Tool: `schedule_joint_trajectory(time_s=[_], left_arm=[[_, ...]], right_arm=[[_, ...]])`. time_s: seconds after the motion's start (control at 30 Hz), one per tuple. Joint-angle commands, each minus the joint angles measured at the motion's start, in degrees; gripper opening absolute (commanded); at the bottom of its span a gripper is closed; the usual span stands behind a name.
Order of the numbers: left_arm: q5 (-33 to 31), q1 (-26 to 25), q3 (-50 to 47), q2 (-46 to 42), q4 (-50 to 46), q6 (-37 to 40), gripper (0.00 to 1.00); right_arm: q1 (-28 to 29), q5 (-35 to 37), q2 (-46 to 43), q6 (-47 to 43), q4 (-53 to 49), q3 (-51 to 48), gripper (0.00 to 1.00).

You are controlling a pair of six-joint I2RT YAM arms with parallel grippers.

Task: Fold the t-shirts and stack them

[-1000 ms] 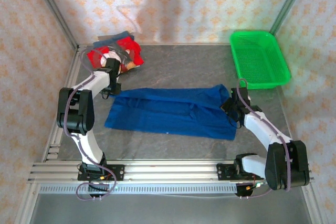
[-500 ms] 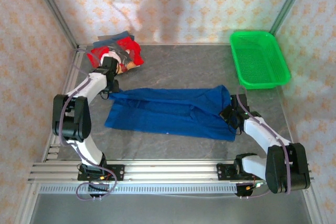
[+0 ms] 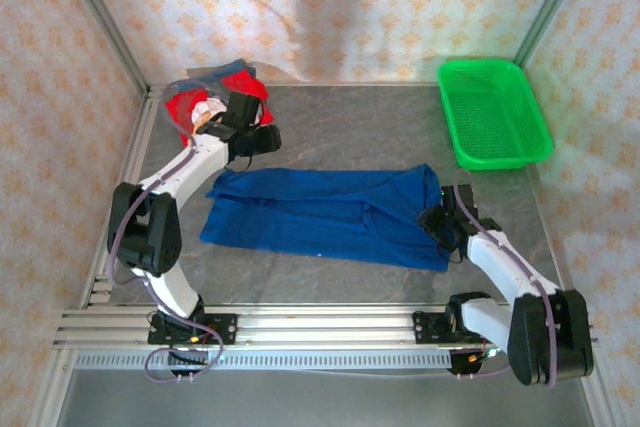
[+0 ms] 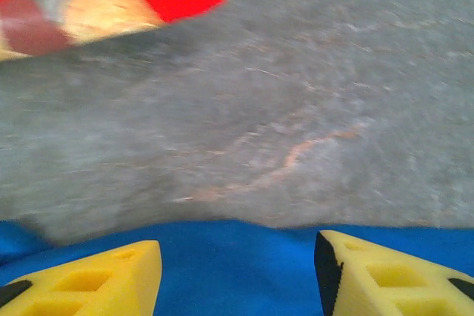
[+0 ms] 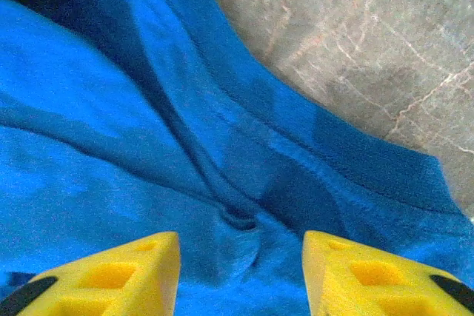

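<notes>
the blue shirt lies flat on the table, long axis left to right. the left gripper hangs, jaws apart, just past its far left corner. the right gripper, jaws also apart, sits over its right end.

From the top, the left arm covers part of the red shirt. The dark cloth under it peeks out only at 12 o'clock. The left wrist picture is blurry, and its yellow fingers are cut off at 6 o'clock.
</notes>
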Motion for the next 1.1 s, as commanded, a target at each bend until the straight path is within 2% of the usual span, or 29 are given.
schedule_joint_trajectory(time_s=[0.0,0.07,0.13,0.23,0.43,0.7,0.9,1.07], left_arm=[[7.94,-1.45,-0.24,2.87,3.85,-0.5,0.55],[6.83,-2.0,-1.89,4.3,3.7,-0.24,0.53],[4.45,-1.97,-4.65,4.78,4.58,-0.85,0.52],[1.25,-1.6,-7.45,5.46,4.82,-1.41,0.5],[-1.9,0.36,-11.5,6.97,5.87,-4.94,0.44],[-0.51,1.25,-17.56,7.75,7.75,-8.66,0.42],[-0.73,1.2,-19.97,4.84,8.58,-9.72,0.43],[0.57,1.11,-17.25,0.59,7.27,-9.69,0.49]], right_arm=[[-0.25,-1.66,-5.71,-2.4,-0.15,3.06,0.53],[-0.24,-4.19,-6.52,-2.88,1.9,4.86,0.61],[-0.22,-8.28,-3.45,-3.57,4.8,6.96,0.64],[-0.14,-16.16,7.49,-6.89,6.24,12.89,0.62],[0.6,-20.4,25.21,-13.49,6.69,24.16,0.53],[3.33,-20.94,38.11,-21.75,2.1,34.51,0.45],[5.62,-19.79,40.85,-26.73,-1.11,36.24,0.43],[5.76,-17.15,41.39,-28.63,-1.86,35.55,0.41]])
